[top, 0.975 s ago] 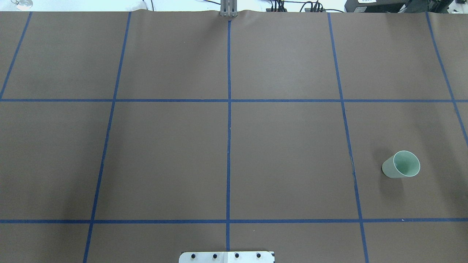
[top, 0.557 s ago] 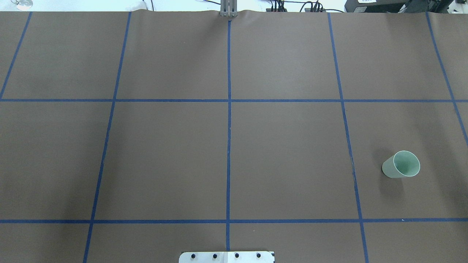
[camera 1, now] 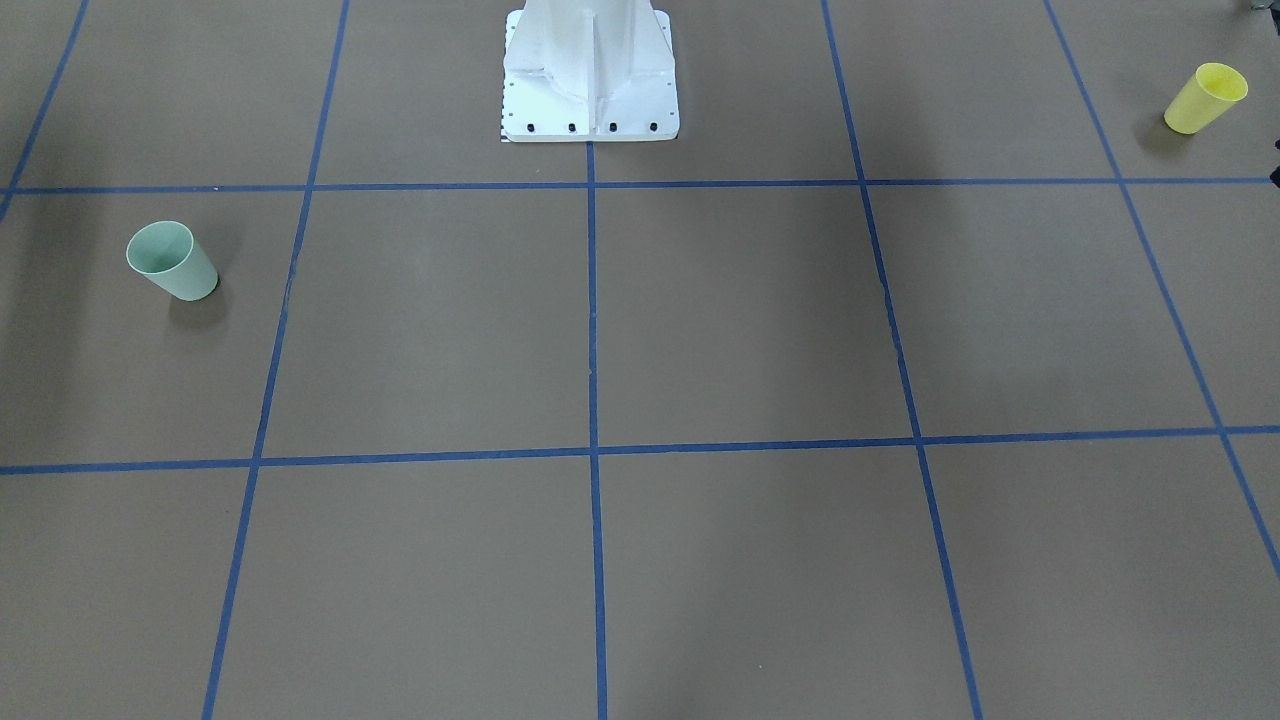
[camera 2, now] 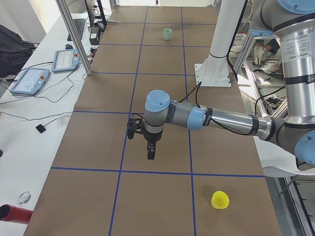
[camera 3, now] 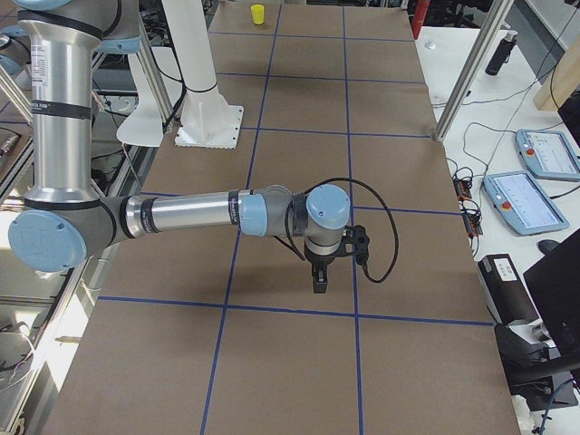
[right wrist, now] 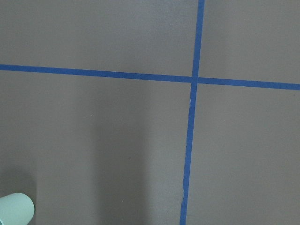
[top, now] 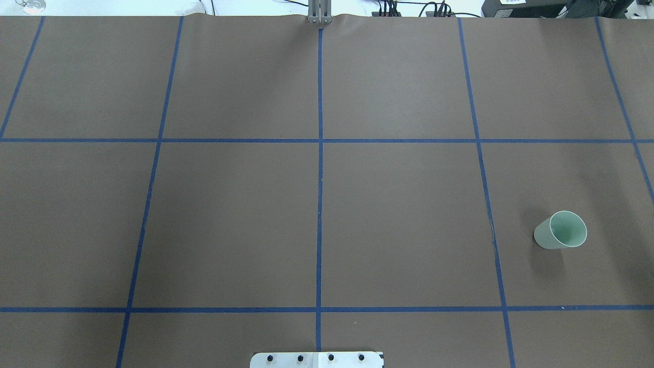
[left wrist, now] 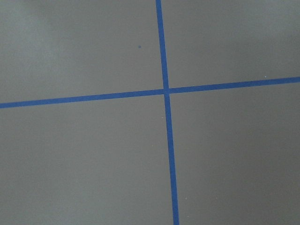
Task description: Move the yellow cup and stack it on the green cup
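2 cups stand apart: the bright yellow plastic cup far left of the white robot base, the pale green plastic cup far right. I cannot tell if the left end effector or the right end effector is clenched.

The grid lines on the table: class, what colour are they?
Blue; the grid lines show best in the overhead exterior view.

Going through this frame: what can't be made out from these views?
Yellow cup: missing from the overhead view, beyond its frame edge.
Green cup: cut off by the right wrist view's bottom-left corner.
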{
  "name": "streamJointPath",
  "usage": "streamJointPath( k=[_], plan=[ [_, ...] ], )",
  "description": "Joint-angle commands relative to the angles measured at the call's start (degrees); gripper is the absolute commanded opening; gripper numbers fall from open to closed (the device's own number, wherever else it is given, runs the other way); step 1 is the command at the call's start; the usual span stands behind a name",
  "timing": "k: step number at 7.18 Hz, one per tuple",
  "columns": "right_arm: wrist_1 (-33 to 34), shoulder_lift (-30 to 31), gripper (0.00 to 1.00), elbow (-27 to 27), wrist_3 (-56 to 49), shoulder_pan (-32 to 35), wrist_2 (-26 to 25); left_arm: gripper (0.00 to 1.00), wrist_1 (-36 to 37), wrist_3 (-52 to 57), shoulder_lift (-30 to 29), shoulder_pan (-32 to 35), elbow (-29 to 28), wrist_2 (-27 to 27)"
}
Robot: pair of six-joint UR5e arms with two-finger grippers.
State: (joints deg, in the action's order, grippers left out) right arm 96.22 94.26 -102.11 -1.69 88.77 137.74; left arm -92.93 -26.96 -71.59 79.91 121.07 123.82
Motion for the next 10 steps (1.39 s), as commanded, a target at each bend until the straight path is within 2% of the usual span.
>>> streamJointPath(
  k=[1, 2, 4, 5, 7, 8, 9, 10],
  plan=[
    [0.0, 0.1, 1.0, 0.1, 0.1, 0.0, 0.1, 1.0, -0.1, -21.7, 4.8, -10.9, 7.2, -6.7],
    [0.0, 0.1, 0.99, 0.2, 0.1, 0.0, 0.1, 1.0, -0.2, -29.8, 5.1, -16.0, 7.6, -11.6],
    [-0.1, 0.1, 1.0, 0.2, 0.1, -0.1, 0.1, 1.0, 0.4, -51.8, 8.5, -34.6, 7.5, -26.1],
    [-0.1, 0.0, 1.0, 0.5, -0.1, -0.1, -0.2, 1.0, 0.4, -61.3, 12.1, -40.5, 7.5, -29.9],
    [-0.1, 0.0, 1.0, 0.5, -0.1, -0.1, -0.3, 1.0, 0.5, -71.9, 19.9, -46.5, 7.3, -34.2],
    [-0.1, 0.0, 1.0, 0.6, -0.1, -0.1, -0.3, 1.0, 3.3, -79.0, 20.8, -51.0, 7.2, -34.2],
    [-0.1, 0.0, 1.0, 0.4, -0.6, 0.0, -0.5, 1.0, 7.3, -89.2, 20.5, -58.4, 6.8, -34.4],
    [-0.1, 0.0, 1.0, 0.5, -0.7, 0.0, -0.5, 1.0, 13.8, -100.0, 18.6, -64.6, 5.3, -34.4]
  ],
)
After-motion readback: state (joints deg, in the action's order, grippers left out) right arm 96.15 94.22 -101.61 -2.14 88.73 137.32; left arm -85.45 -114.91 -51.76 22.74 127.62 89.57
